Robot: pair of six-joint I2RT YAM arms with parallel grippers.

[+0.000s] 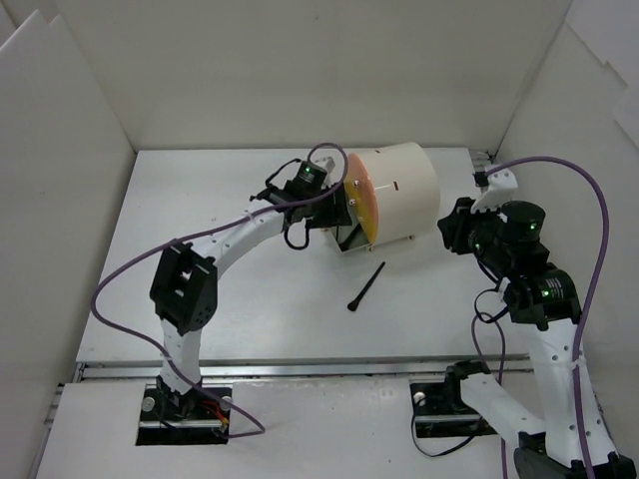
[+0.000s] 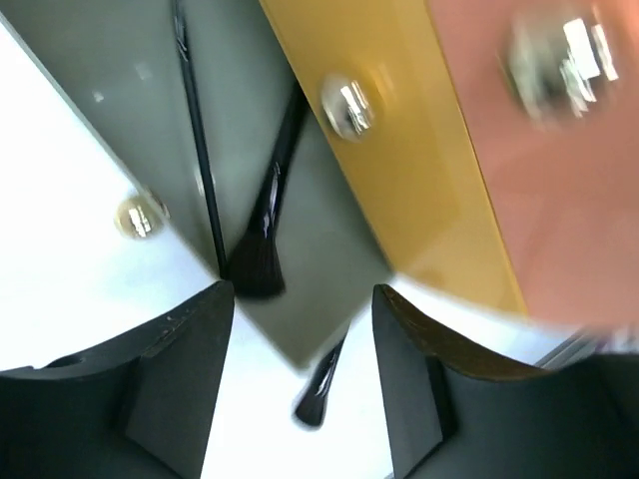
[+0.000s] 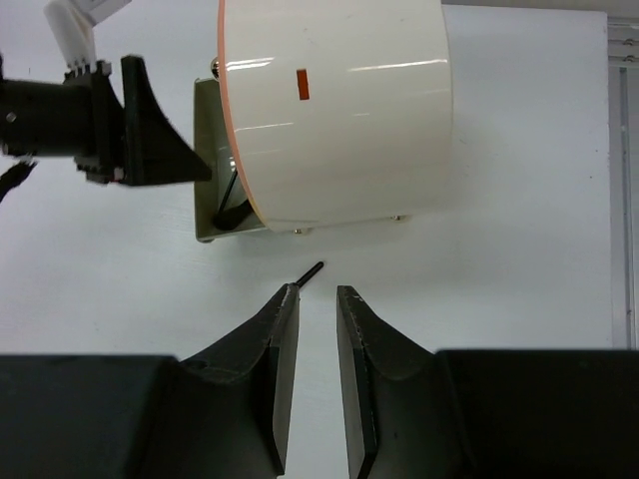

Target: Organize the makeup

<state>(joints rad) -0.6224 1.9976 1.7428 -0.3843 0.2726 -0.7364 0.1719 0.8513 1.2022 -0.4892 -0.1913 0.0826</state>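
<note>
At the back right of the bench (image 1: 250, 309) sits one cream cylinder (image 1: 399, 190) with three drawer fronts. Its grey drawer (image 2: 120, 90) is pulled out and holds two brushes: a thin black brush (image 2: 197, 130) and a fuller black brush (image 2: 262, 239). A third black brush (image 1: 366, 287) lies loose on the bench, just beside the cylinder. The left fingers (image 2: 170, 389) stand apart at the drawer, empty. The right fingers (image 3: 270, 369) show a narrow gap, gripping nothing.

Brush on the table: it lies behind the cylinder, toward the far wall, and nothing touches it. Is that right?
Not quite. The brush lies in front of the cylinder, on the side nearer the arms, not behind it; the top view shows this. The rest holds: nothing touches it.
</note>
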